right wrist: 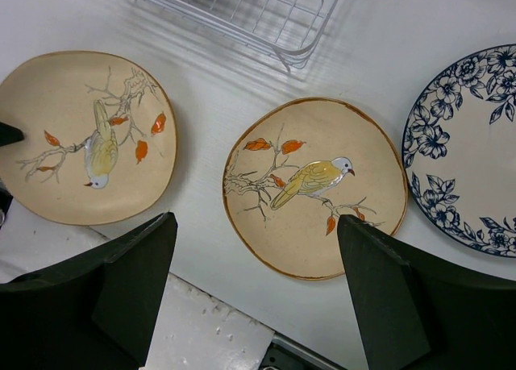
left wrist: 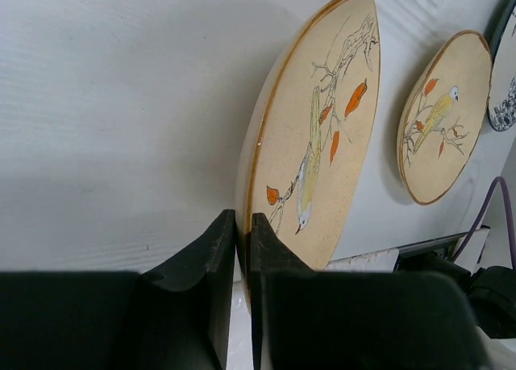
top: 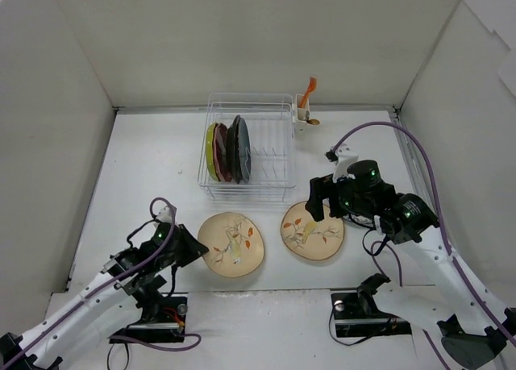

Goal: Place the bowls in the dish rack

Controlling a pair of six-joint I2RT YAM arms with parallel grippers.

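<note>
Bowls are what you are loading, and three racked bowls [top: 228, 151] stand on edge between the dividers at the left end of the dish rack [top: 270, 164], which sits at the middle of the far edge of the worktop [top: 145, 168]. Standing them upright leaves the slots to their right free. Two more lie flat toward the near edge. Your left claw [left wrist: 242, 221] is pinched narrow on the rim of the left cream bowl [left wrist: 322, 136], holding it by the edge nearest that arm, probably because a shallow dish lying flat offers no other purchase. Your right claw [right wrist: 256, 223] hangs wide above the right cream bowl [right wrist: 314, 185] and appears clear of it, fingers either side of its near rim as if lining up the same edge grip. A blue-flowered plate [right wrist: 472, 148] lies just beside that bowl toward the right edge, hidden under the right arm in the overhead view. Lifting the left bowl looks like the step in hand, and you will need to tip it upright before it meets the wires.
</note>
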